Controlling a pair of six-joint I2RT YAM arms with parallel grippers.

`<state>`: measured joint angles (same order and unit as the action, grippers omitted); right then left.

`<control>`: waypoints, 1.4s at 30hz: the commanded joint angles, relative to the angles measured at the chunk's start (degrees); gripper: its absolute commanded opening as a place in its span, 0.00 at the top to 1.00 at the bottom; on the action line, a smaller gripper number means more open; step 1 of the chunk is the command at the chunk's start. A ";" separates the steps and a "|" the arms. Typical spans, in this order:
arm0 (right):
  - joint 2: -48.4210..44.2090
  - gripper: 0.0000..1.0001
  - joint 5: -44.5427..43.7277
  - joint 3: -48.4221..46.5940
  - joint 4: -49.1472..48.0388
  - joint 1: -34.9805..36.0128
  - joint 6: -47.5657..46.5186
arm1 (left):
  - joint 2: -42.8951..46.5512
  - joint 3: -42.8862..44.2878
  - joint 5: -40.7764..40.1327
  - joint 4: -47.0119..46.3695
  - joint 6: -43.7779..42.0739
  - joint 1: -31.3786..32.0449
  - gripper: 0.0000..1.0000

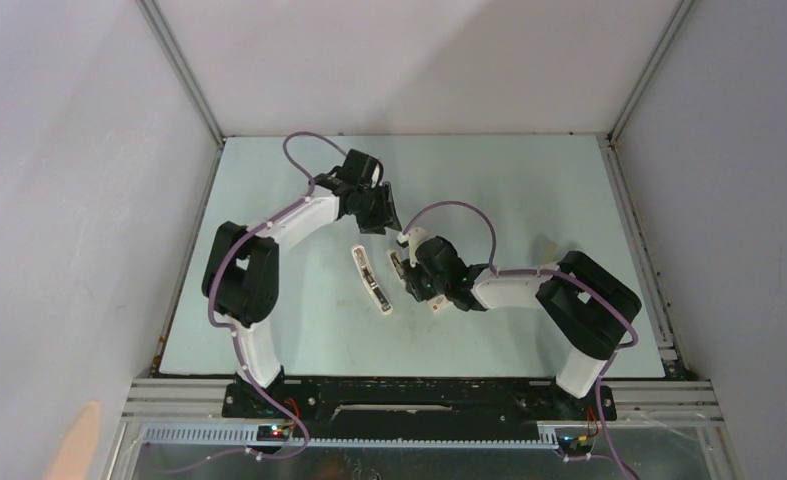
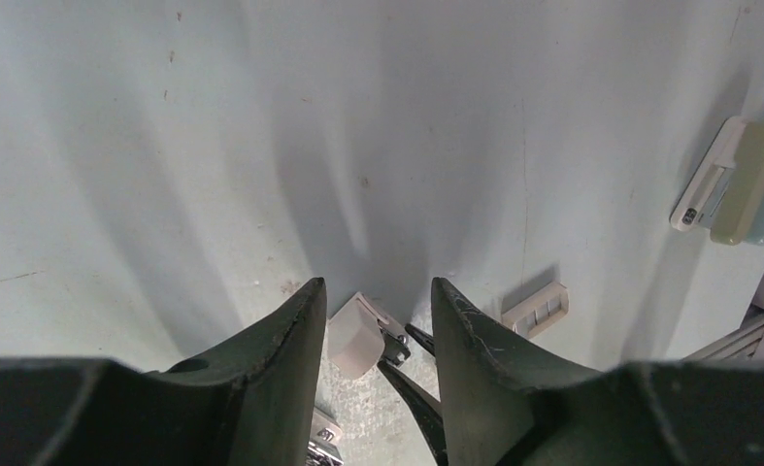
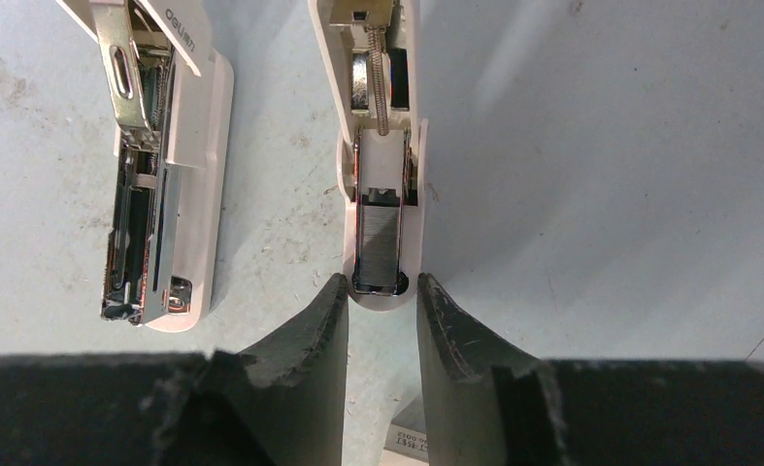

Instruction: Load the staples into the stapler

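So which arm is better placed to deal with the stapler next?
Right, probably: the right gripper is closed on the tip of the stapler part holding the staples; the left gripper hangs farther back, away from it.

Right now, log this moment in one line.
left gripper: open | right gripper: closed on tip of white plastic stapler | grey metal staples: in its channel

Stapler shell: white plastic, smooth, semi-gloss. Internals are bright plated metal, incl. the coil spring. Staples in the channel: grey metal, fine ribbed sheen. Desk: pale matt surface, scuffed, flecked with grit and light scratches. Fingers on right end effector and on left end effector: dark, matt, plastic-looking, edges chipped and rough.
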<state>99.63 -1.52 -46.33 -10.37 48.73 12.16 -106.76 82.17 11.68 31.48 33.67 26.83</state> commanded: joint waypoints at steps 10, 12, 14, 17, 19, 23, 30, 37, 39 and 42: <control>-1.28 0.92 -5.98 1.68 -2.66 0.33 1.72 | -2.63 -3.54 2.58 -3.11 2.45 2.51 0.53; -1.21 0.92 -6.32 1.68 -2.59 0.40 1.82 | -2.83 -3.70 2.73 -3.24 2.43 3.23 0.55; -1.24 0.92 -6.52 1.70 -2.60 0.46 1.91 | -2.42 -4.29 3.09 -3.39 2.50 3.54 0.59; -1.26 0.92 -6.82 1.68 -2.63 0.52 2.00 | -0.44 -6.18 3.84 -4.64 2.99 4.04 0.64; -1.33 0.92 -7.04 1.84 -2.81 0.47 2.15 | 1.36 -7.66 4.06 -5.40 3.42 4.42 0.65; -1.33 0.92 -7.44 1.85 -2.81 0.43 2.47 | 4.12 -10.08 6.03 -7.12 4.59 5.33 0.65; -1.41 0.91 -8.07 1.85 -2.55 0.23 3.12 | 7.44 -14.04 6.93 -9.57 6.62 7.10 0.65; -1.68 0.91 -8.25 1.85 -2.30 -0.35 3.94 | 8.17 -16.16 4.92 -11.21 8.23 7.53 0.65; -1.96 0.88 -8.23 1.85 -2.01 -0.30 3.89 | 8.94 -16.63 4.51 -11.88 8.88 7.54 0.65; -2.97 0.81 -8.36 1.85 -1.15 -0.07 3.77 | 11.51 -16.49 1.97 -11.59 8.85 7.54 0.63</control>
<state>99.07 -6.63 -44.77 -12.56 49.23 15.86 -100.53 65.67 15.11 20.67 41.30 33.69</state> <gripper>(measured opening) 0.290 0.358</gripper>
